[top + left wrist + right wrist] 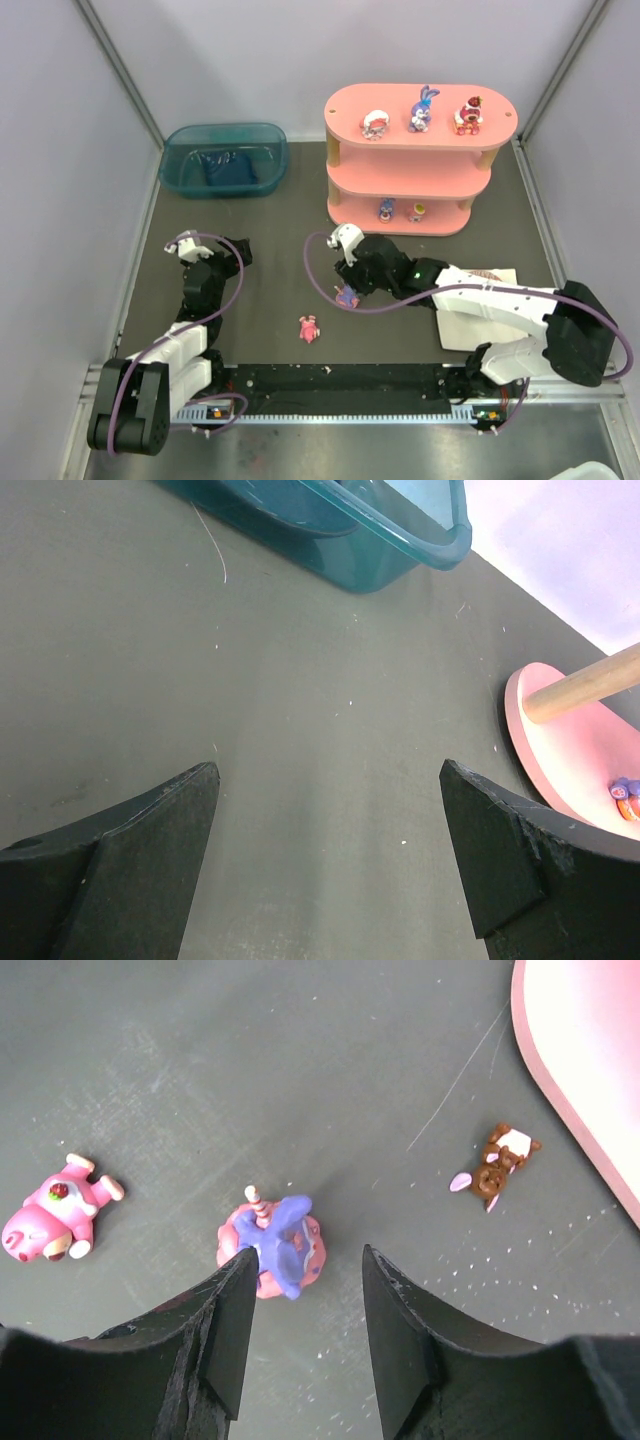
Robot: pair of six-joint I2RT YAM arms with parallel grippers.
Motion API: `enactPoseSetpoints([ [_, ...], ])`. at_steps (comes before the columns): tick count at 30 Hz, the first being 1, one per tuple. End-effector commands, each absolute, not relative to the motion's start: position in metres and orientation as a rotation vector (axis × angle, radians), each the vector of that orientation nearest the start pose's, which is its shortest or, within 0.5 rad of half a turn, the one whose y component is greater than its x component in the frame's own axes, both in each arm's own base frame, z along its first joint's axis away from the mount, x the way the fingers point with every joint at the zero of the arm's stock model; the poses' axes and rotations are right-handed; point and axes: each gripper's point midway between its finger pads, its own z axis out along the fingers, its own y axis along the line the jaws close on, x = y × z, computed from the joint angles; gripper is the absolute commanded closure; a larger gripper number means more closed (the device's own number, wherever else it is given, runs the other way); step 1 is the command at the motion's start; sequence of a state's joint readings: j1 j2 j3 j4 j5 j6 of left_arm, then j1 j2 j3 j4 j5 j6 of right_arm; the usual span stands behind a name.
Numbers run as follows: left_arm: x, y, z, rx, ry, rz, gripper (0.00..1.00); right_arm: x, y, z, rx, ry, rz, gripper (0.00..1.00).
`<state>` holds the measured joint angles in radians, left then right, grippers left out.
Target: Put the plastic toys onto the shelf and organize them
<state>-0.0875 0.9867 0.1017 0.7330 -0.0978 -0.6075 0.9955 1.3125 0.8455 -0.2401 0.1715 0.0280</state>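
The pink shelf (420, 140) stands at the back right. Its top board holds a pink-white figurine (375, 124), a purple-blue bunny (423, 110) and a red figurine (468, 115). A lower board holds two small toys (385, 209) (417, 211). My right gripper (346, 283) (305, 1270) is open, low over the mat. A pink-and-purple toy (275, 1250) (347, 296) lies at its left fingertip. A pink bear (55, 1215) (309, 328) lies on its back to the left, and a small brown figurine (492, 1168) lies near the shelf edge (580, 1050). My left gripper (215, 250) (330, 780) is open and empty.
A teal translucent bin (224, 158) (380, 530) stands at the back left. A white flat object (480, 320) lies under my right arm. The shelf's bottom board (570, 740) and a wooden post (590, 685) show right of my left gripper. Grey walls enclose the dark mat.
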Motion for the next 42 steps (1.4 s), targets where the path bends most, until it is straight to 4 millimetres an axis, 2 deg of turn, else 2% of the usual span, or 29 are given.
enactPoseSetpoints([
  [1, 0.323, -0.034, 0.131, -0.505, 1.594, -0.442, 0.03, 0.24, 0.306, 0.143, -0.988, 1.99, 0.481, 0.54],
  [5, 0.323, -0.033, 0.132, -0.505, 1.592, -0.441, 0.03, 0.244, 0.31, 0.136, -0.994, 2.012, 0.489, 0.54],
  [11, 0.323, -0.033, 0.131, -0.508, 1.593, -0.438, 0.03, 0.231, 0.326, 0.128, -1.123, 1.994, 0.596, 0.58],
  [17, 0.324, -0.033, 0.131, -0.508, 1.596, -0.438, 0.03, 0.232, 0.323, 0.119, -1.161, 2.019, 0.552, 0.63],
  [20, 0.324, -0.033, 0.13, -0.509, 1.597, -0.437, 0.02, 0.238, 0.318, 0.114, -1.142, 2.042, 0.507, 0.68],
  [23, 0.324, -0.033, 0.131, -0.509, 1.596, -0.439, 0.02, 0.241, 0.313, 0.108, -1.116, 2.076, 0.469, 0.79],
  [24, 0.324, -0.033, 0.13, -0.508, 1.596, -0.438, 0.02, 0.24, 0.312, 0.106, -1.111, 2.091, 0.465, 0.85],
  [30, 0.324, -0.033, 0.13, -0.508, 1.596, -0.438, 0.02, 0.234, 0.307, 0.099, -1.075, 2.141, 0.48, 1.0],
  [32, 0.324, -0.033, 0.13, -0.508, 1.596, -0.438, 0.02, 0.231, 0.304, 0.099, -1.075, 2.149, 0.481, 1.0],
  [37, 0.324, -0.033, 0.13, -0.509, 1.596, -0.439, 0.02, 0.223, 0.298, 0.106, -0.889, 2.229, 0.536, 1.0],
  [40, 0.324, -0.034, 0.13, -0.508, 1.596, -0.441, 0.03, 0.225, 0.289, 0.111, -0.656, 2.306, 0.533, 1.0],
  [41, 0.324, -0.033, 0.13, -0.509, 1.597, -0.439, 0.02, 0.225, 0.283, 0.108, -0.488, 2.36, 0.523, 1.0],
  [42, 0.324, -0.034, 0.13, -0.509, 1.596, -0.442, 0.03, 0.224, 0.279, 0.108, -0.396, 2.383, 0.523, 1.0],
])
